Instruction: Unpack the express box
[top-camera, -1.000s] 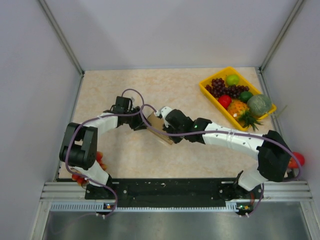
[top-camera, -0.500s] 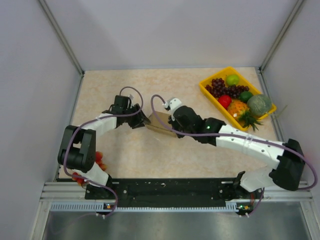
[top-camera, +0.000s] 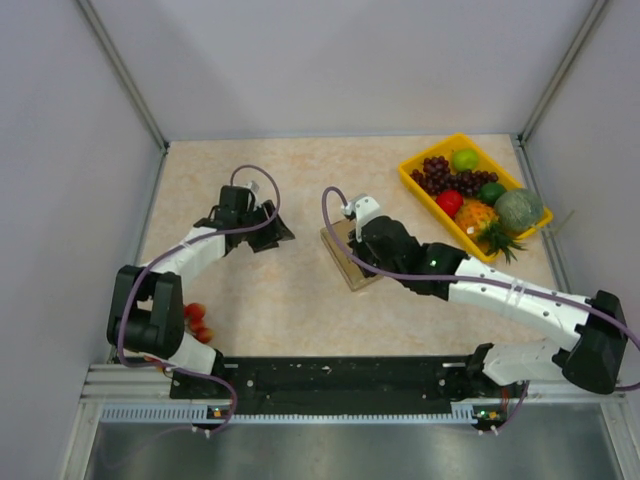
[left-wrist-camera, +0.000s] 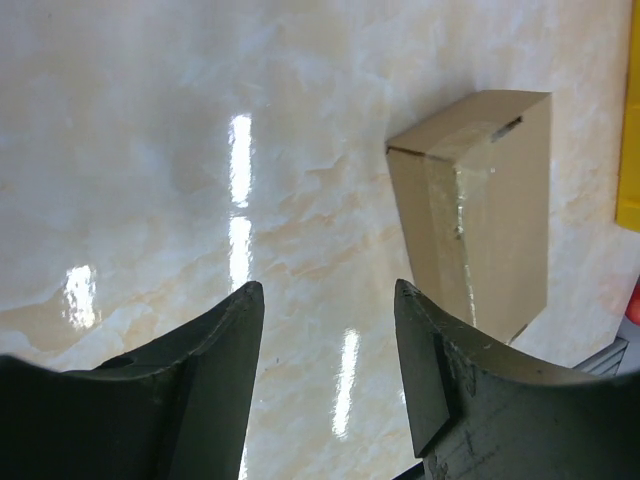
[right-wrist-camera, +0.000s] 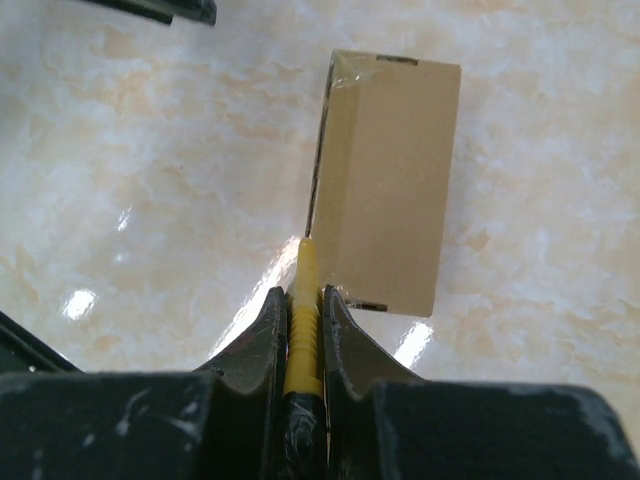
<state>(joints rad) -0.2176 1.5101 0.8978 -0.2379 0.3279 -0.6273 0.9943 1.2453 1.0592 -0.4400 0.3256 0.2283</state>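
The express box (top-camera: 352, 272), a plain brown carton, lies flat on the table mid-scene. It also shows in the left wrist view (left-wrist-camera: 490, 190) and the right wrist view (right-wrist-camera: 390, 170). My right gripper (top-camera: 352, 246) is over the box's near end. In its own view the right gripper (right-wrist-camera: 300, 292) is shut on a yellow ridged tool (right-wrist-camera: 304, 320) with a black handle. The tool's tip sits at the box's near left corner. My left gripper (top-camera: 277, 232) is open and empty, left of the box and apart from it; in its own view (left-wrist-camera: 325, 290) only table lies between the fingers.
A yellow fruit tray (top-camera: 412, 186) with grapes, pineapple and other fruit stands at the back right; its edge shows in the left wrist view (left-wrist-camera: 631, 120). Red objects (top-camera: 196, 318) lie by the left arm's base. Grey walls close in three sides.
The left gripper has let go of the box and drawn back to the left. The box has shifted right and turned. The right gripper has followed over it.
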